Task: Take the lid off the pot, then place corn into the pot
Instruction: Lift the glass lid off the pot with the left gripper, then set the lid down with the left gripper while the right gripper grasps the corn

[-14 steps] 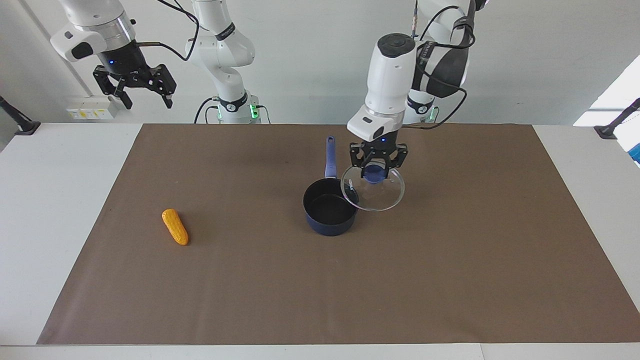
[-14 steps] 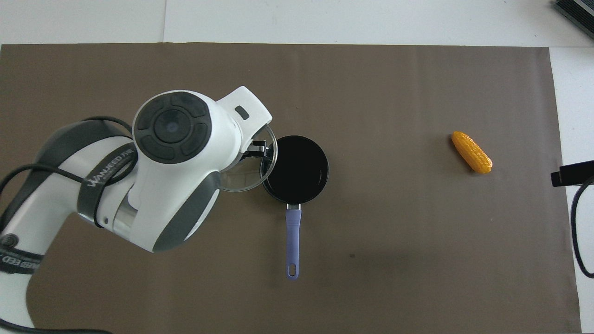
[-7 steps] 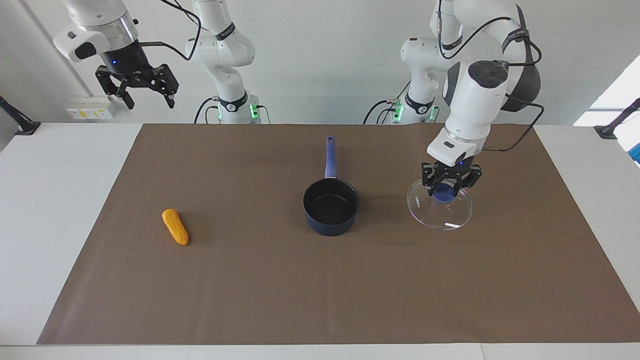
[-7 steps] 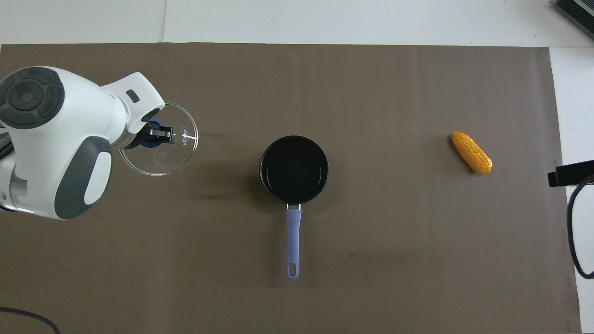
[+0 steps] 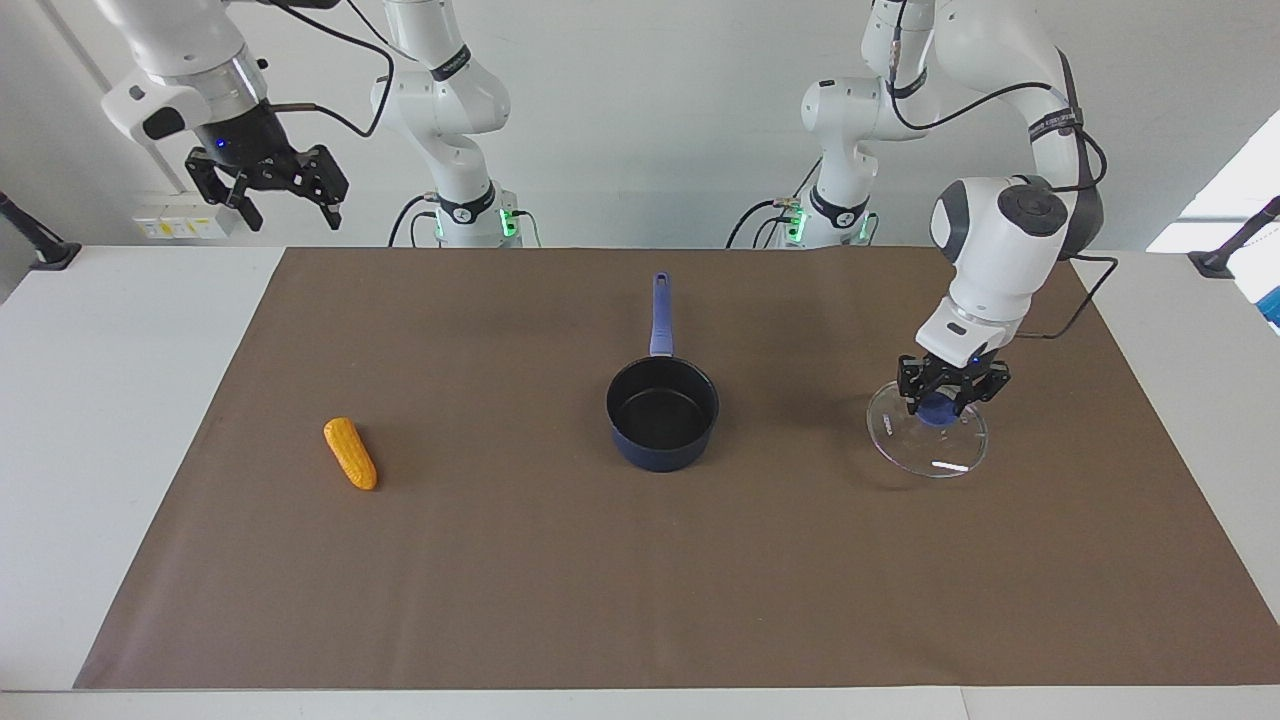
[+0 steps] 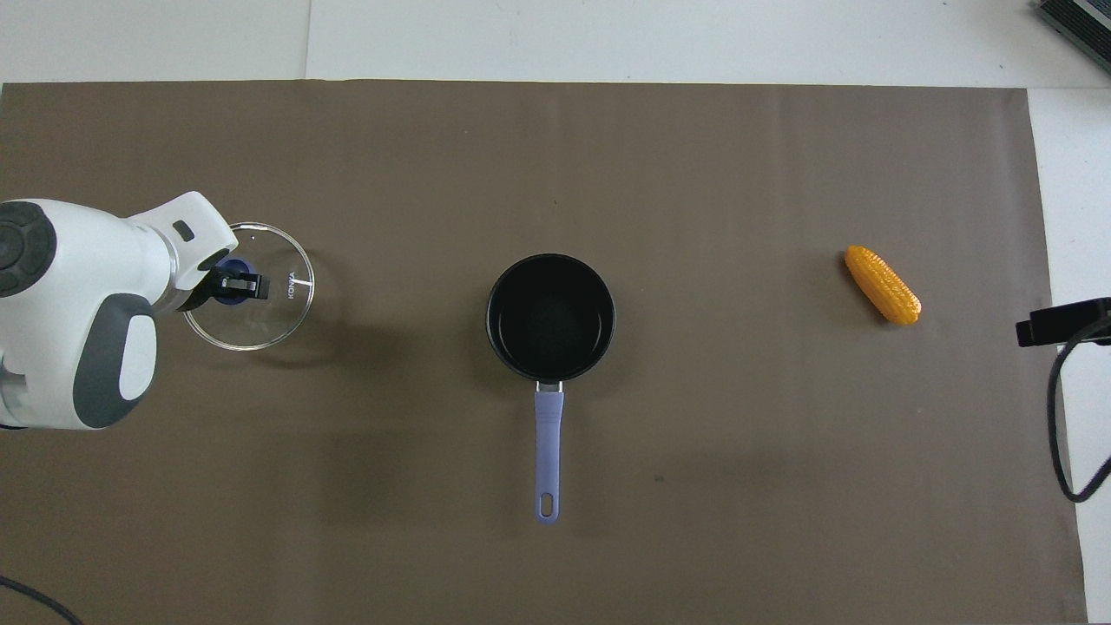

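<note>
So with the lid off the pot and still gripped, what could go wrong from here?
1. The left gripper is shut on the blue knob of the round clear glass lid; released above the mat, the lid could drop or slide.
2. The small orange-yellow toy corn cob is rounded and may roll as the open right gripper, now high above the table edge, closes on it.

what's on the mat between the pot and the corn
Nothing: between the pot and the corn there is only bare brown mat. The overhead view shows it plainly, and the facing view agrees.
</note>
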